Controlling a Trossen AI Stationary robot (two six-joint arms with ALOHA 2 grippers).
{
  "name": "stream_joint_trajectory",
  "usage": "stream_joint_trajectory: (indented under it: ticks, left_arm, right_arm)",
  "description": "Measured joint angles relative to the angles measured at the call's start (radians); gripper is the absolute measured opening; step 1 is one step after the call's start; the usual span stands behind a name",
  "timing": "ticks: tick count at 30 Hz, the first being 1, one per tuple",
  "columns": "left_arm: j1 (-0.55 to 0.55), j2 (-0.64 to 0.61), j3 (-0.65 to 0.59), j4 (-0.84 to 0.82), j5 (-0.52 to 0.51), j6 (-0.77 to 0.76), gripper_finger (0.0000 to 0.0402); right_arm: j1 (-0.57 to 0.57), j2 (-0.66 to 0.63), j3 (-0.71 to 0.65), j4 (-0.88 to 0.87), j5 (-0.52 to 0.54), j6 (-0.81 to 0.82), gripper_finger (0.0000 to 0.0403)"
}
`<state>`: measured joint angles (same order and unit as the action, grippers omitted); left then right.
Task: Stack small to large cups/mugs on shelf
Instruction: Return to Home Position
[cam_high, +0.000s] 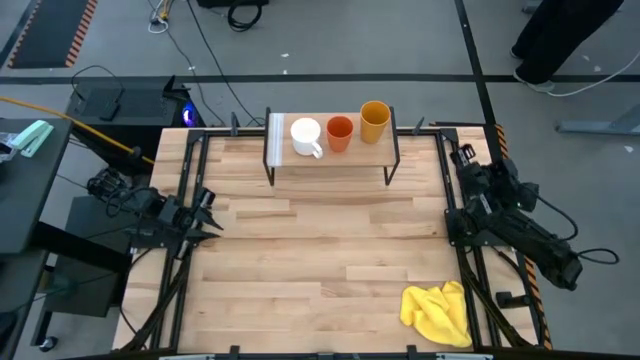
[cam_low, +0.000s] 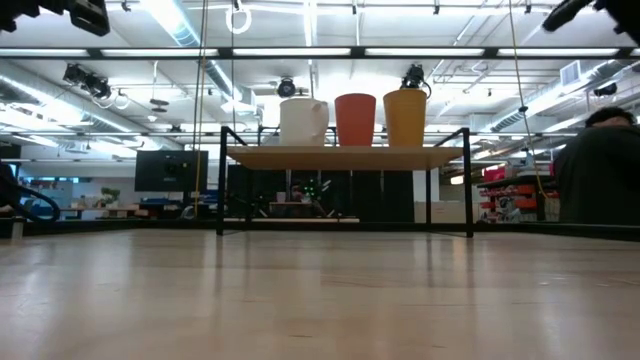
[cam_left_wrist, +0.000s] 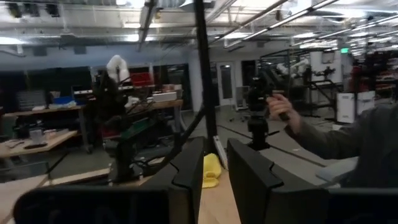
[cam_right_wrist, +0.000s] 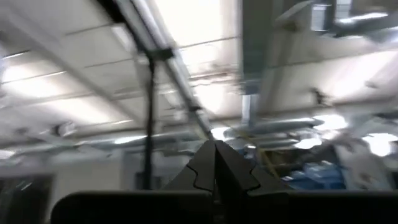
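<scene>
Tabletop w/ cloth, apart frm shelf

I see my right gripper, fingers pressed together, pointing up toward bright ceiling lights and a dark bar.

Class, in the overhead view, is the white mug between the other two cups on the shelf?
No, the red-orange cup stands in the middle, the white mug at one end.
</scene>
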<state>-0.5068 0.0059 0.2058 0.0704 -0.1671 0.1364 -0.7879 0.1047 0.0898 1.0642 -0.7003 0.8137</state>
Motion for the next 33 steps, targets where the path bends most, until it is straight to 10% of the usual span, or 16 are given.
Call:
stream_joint_trajectory:
  ticks: [14, 33]
  left_arm:
    - [0.0, 0.0, 0.0, -0.045, -0.653, -0.126, 0.0083]
    - [0.0, 0.0, 0.0, -0.15, -0.827, -0.179, 0.0084]
  right_arm:
    - [-0.134, -0.002, 0.0, -0.424, 0.285, -0.113, 0.0015]
    - [-0.115, -0.002, 0.0, -0.901, 0.496, -0.372, 0.0015]
